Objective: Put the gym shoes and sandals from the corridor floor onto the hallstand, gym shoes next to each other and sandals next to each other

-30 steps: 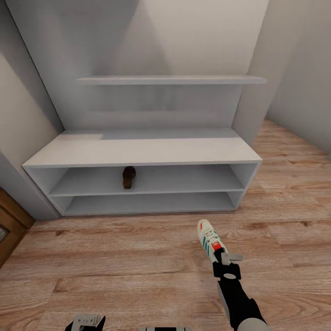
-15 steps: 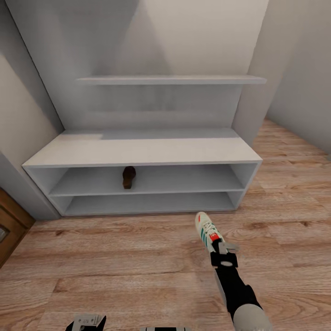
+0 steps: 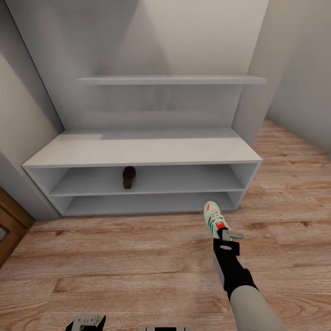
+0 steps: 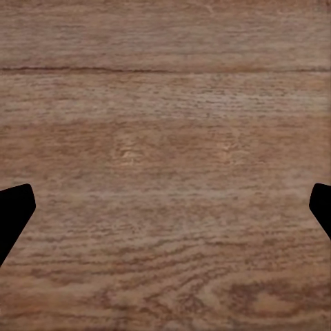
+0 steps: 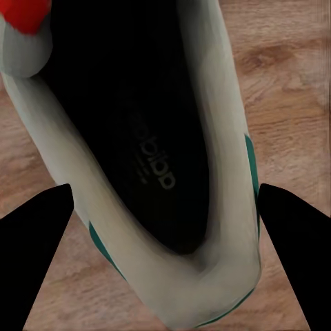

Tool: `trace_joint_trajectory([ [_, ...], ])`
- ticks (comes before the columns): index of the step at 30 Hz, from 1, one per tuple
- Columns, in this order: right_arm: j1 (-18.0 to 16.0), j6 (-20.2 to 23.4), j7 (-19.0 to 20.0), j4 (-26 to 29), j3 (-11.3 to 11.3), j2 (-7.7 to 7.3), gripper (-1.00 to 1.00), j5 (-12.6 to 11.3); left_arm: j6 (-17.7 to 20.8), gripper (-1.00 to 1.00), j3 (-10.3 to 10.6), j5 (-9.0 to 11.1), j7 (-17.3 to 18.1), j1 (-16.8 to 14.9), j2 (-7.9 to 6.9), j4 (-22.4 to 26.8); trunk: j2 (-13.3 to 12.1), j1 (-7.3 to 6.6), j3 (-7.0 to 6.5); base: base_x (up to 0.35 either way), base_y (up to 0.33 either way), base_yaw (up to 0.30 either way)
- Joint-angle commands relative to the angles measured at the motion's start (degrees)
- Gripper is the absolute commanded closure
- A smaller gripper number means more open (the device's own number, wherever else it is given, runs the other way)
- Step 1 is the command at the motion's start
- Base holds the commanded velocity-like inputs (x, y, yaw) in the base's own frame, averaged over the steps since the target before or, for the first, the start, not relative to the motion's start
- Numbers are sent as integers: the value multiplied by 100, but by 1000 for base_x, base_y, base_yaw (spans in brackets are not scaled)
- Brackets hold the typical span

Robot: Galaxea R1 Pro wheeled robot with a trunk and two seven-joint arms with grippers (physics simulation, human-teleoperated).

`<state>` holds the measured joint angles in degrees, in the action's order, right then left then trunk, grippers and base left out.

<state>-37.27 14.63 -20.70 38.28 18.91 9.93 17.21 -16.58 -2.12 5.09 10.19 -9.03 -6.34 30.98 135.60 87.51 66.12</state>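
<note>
One gym shoe (image 3: 212, 219), white with teal stripes and a red tongue, hangs above the corridor floor (image 3: 128, 262), toe pointing at the hallstand (image 3: 138, 151). My right gripper (image 3: 226, 235) is shut on its heel. The right wrist view looks down into the same gym shoe (image 5: 148, 152), dark inside, with the right gripper (image 5: 165, 189) clamped on both sides. A dark-brown sandal (image 3: 129, 177) lies on the hallstand's upper open shelf, left of centre. My left gripper (image 3: 85, 321) stays low near my base; in the left wrist view the left gripper (image 4: 172, 196) is open over bare planks.
A floating shelf (image 3: 170, 79) juts from the wall above the hallstand. A brown wooden panel (image 3: 11, 225) stands at the left edge. A wall corner (image 3: 257, 92) flanks the hallstand's right end, with open floor beyond it on the right.
My right arm has carried the gym shoe forward toward the hallstand's right half and slightly to the right. The camera and the left arm have stayed still.
</note>
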Motion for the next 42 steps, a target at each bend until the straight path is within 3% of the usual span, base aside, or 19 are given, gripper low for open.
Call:
trace_joint_trajectory([
  [1, -11, 42, -24, 7, 16, 7, 100, 0, -3, -100, -16, 54, 54, -2, 1, -4, 2, -1, 4, 0, 0, 0],
  [8, -40, 34, -109, -6, 0, 7, 100, -210, -3, -100, -16, 54, 54, -2, 1, 11, 2, -1, 4, 0, 0, 0],
  [17, -43, 11, -96, -119, -16, 7, 100, -255, -20, -100, -9, 58, 35, 5, 16, -27, 2, -1, 5, 20, 14, 0],
  [27, -48, 49, 232, -411, -139, 7, 100, -250, -37, -100, 1, 54, 27, 7, 19, -208, 2, -1, 5, 0, 0, 0],
  [35, -273, 293, 492, -144, -312, 7, 100, -269, -38, -100, 6, 45, 27, 7, 27, -222, 2, -1, 5, 0, 0, 0],
  [42, -503, 518, 356, -85, -317, 7, 100, -349, -39, -100, 5, 45, 27, 7, 27, -223, 2, -1, 5, 0, 0, 0],
])
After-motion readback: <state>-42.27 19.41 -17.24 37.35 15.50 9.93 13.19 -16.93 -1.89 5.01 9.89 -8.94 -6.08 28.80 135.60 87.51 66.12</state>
